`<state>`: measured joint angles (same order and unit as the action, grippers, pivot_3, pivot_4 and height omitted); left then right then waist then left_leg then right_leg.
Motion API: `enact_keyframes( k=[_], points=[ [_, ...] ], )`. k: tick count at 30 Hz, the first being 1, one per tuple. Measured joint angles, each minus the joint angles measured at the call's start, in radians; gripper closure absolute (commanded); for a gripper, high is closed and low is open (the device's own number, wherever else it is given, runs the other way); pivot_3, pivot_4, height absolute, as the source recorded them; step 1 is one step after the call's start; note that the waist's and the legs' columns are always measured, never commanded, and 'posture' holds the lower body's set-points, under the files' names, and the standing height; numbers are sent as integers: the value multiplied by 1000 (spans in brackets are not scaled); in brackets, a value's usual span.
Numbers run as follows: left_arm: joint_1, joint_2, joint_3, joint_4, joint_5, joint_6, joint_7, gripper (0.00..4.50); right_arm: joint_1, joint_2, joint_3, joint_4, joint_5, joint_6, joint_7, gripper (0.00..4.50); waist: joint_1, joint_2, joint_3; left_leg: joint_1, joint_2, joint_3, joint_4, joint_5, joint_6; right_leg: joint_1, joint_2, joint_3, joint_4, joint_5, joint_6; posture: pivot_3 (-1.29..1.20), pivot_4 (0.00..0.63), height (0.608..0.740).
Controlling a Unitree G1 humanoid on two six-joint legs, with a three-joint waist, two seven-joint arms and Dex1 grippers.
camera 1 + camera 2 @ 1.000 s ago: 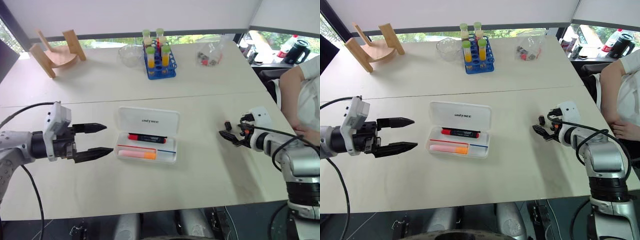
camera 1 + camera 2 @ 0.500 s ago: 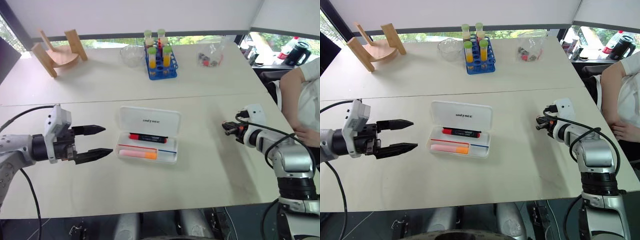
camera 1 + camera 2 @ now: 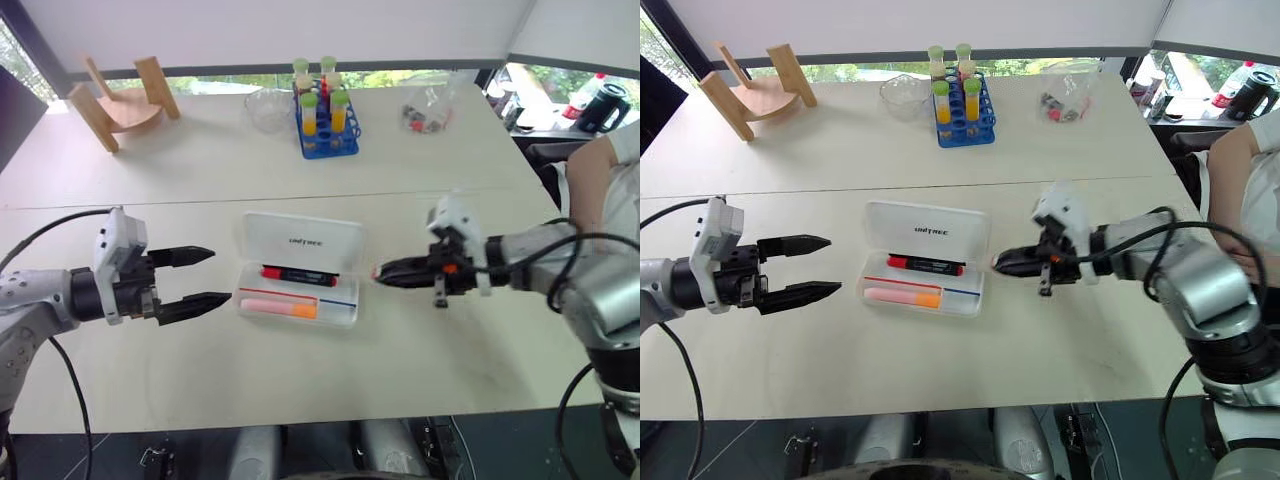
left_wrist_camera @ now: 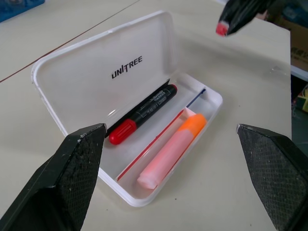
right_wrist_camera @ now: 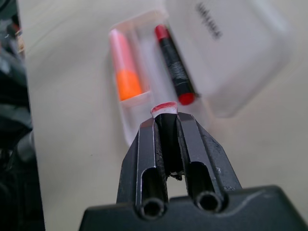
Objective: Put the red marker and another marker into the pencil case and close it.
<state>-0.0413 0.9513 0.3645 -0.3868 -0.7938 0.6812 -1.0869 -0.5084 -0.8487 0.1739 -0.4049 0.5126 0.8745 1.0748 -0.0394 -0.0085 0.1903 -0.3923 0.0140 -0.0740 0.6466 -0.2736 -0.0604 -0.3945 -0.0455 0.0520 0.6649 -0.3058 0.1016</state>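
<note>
right gripper [image 3: 1002, 263] has swung in from the table's right side toward the flat white rectangular plastic pencil case [image 3: 926, 257], and its two black fingers, apart a second ago, are now closed on a small black thing; tip sits just beside the case's right end, not touching as far as can be told. a small red-rimmed bit shows at the fingertips in the right wrist view, the end of the thing pinched. left gripper [image 3: 200, 276] has stayed put, fingers wide apart, hovering near the case's left end, holding nothing. slim marker pen with red end and black barrel [image 4: 140, 115] lies in the tray's rear compartment; chunky pale pink highlighter with orange end [image 4: 173, 149] lies in the front one, a thin red and blue line between them. lid stands open, laid back. judgement: both markers are in, the held thing still has to go in, and the closed right fingers look set to put it in the case. hinge is hard to make out.
</note>
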Motion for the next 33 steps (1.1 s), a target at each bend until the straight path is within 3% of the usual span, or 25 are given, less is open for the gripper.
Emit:
enact_keyframes(
  k=[6, 13, 21, 24, 30, 31, 33],
  points=[
    [-1, -2, -7, -28, -5, 11, 24, 0, -20, 107, 166, 111, -130, -136, -8, 4480, -3, 0, 0, 0, 0, 0, 0, 0, 0, -1, 0, 0, 0, 0, 0, 0, 150, 740],
    [37, -13, 6, -70, -48, 45, 59, 0, -36, 198, 218, 195, -195, -163, -44, 4480, -3, 0, 0, 0, 0, -1, -1, 0, 0, -1, 1, 0, 1, 0, 0, 0, 150, 740],
    [49, -13, 12, -90, -67, 56, 82, 0, -45, 216, 254, 177, -194, -147, -17, 4480, -3, 0, 0, 0, 0, -1, 0, 0, 0, -1, 0, -1, 1, 0, 0, 0, 150, 740],
    [50, -13, 12, -90, -67, 56, 88, 0, -45, 219, 254, 166, -194, -142, -13, 3242, -3, 0, 0, 0, 0, -1, 0, 0, 0, -1, 1, -1, 1, 0, 0, 0, 150, 740],
    [76, -13, 13, -87, -60, 54, 106, 0, -60, 223, 249, 160, -185, -107, -15, 295, -3, 0, 0, 0, 0, -2, -1, 0, 0, -1, 1, -1, 1, 0, 0, 0, 150, 740],
    [76, -13, 13, -86, -56, 52, 109, 0, -63, 223, 246, 153, -181, -98, -13, 75, -3, 0, 0, 0, 0, -2, -1, 0, 0, -1, 1, -1, 1, 0, 0, 0, 150, 740],
    [76, -21, 13, -82, -47, 46, 119, 0, -74, 215, 240, 136, -166, -81, -4, 75, -3, 0, 0, 0, 0, -2, 0, 0, 0, -1, 0, -1, 1, 0, 0, 0, 150, 740]
  ],
)
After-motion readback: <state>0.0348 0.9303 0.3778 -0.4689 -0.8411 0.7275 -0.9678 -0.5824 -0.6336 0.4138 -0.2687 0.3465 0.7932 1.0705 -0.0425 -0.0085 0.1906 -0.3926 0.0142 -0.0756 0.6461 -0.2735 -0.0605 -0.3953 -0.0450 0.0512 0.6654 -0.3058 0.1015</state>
